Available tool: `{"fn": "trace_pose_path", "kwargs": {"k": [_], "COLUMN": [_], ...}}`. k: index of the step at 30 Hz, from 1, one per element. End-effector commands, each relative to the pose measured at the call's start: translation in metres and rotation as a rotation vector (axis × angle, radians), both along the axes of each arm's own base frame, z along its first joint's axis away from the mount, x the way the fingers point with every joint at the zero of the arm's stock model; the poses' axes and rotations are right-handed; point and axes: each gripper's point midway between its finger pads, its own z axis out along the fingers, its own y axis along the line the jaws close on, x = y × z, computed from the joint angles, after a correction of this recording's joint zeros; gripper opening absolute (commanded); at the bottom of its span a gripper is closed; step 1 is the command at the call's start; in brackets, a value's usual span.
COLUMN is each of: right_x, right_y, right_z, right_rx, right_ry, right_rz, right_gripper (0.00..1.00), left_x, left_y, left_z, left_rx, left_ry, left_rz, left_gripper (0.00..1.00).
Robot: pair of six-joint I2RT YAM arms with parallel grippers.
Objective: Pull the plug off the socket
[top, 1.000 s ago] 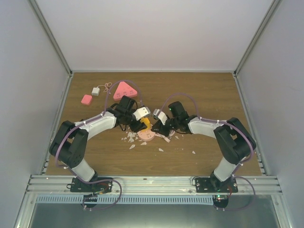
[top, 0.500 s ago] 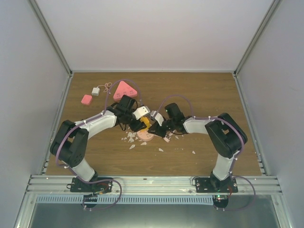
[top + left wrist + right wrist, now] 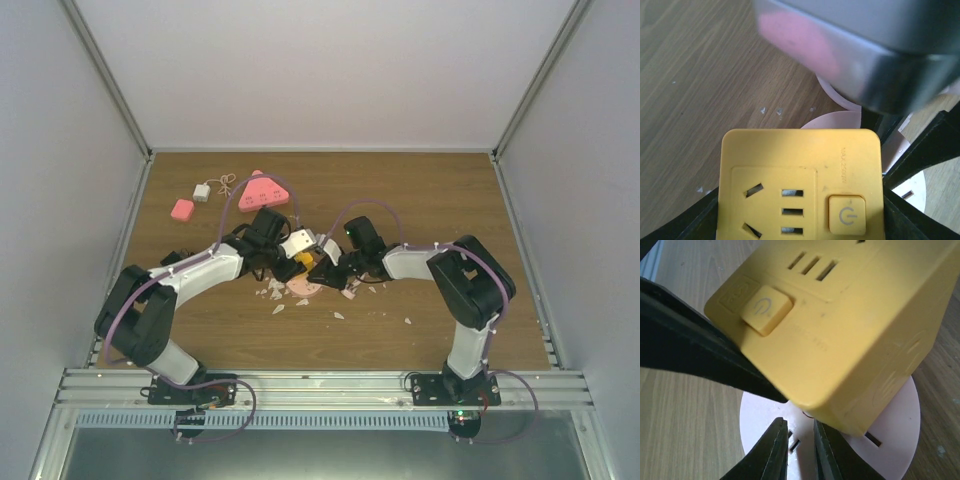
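Observation:
A yellow cube plug [image 3: 309,258] with a power button is held tilted above a round pale pink socket [image 3: 306,288] at the table's middle. My left gripper [image 3: 297,262] is shut on the cube; in the left wrist view its black fingers [image 3: 695,225] flank the cube [image 3: 800,185], with the pink socket [image 3: 837,120] beyond. My right gripper [image 3: 326,274] is at the socket from the right. In the right wrist view its fingertips [image 3: 777,445] stand nearly together, nothing between them, over the pink socket [image 3: 762,415] just under the tilted cube [image 3: 840,325].
A pink triangular socket [image 3: 262,188], a white plug with a cable [image 3: 203,192] and a small pink block [image 3: 182,209] lie at the back left. White fragments [image 3: 276,292] are scattered near the round socket, and one [image 3: 407,321] lies to the right.
My right gripper has moved left, in under the yellow cube at the pink socket. My left gripper has barely moved, still holding the cube.

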Motion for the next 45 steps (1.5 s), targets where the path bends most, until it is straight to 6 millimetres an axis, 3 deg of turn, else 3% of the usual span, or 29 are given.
{"fn": "trace_pose_path", "kwargs": {"k": [1, 6, 11, 17, 26, 30, 36, 45], "right_x": [-0.003, -0.003, -0.003, 0.0, -0.001, -0.001, -0.001, 0.005], "right_y": [-0.024, -0.025, -0.026, -0.026, -0.028, -0.029, -0.029, -0.029], "right_z": [-0.059, -0.062, -0.063, -0.068, -0.075, -0.076, -0.077, -0.064], "right_rx": [-0.198, -0.204, -0.213, -0.223, -0.248, -0.256, -0.259, -0.224], "right_ry": [0.087, 0.092, 0.088, 0.092, 0.112, 0.112, 0.114, 0.101], "right_rz": [-0.09, -0.089, -0.089, -0.091, -0.097, -0.101, -0.104, -0.105], "right_gripper": [0.17, 0.17, 0.17, 0.16, 0.15, 0.14, 0.13, 0.13], "left_x": [-0.008, -0.016, -0.008, -0.014, -0.023, -0.016, -0.016, -0.007], "left_y": [-0.045, -0.047, -0.043, -0.053, -0.059, -0.054, -0.05, -0.04], "left_z": [0.073, 0.078, 0.081, 0.082, 0.072, 0.073, 0.081, 0.081], "left_rx": [-0.195, -0.244, -0.329, -0.392, -0.212, -0.191, -0.305, -0.276], "left_ry": [-0.226, -0.177, -0.059, 0.035, -0.19, -0.227, -0.124, -0.124], "left_rz": [-0.145, -0.167, -0.138, -0.155, -0.181, -0.144, -0.144, -0.117], "left_gripper": [0.02, 0.01, 0.0, 0.0, 0.0, 0.0, 0.0, 0.0]}}
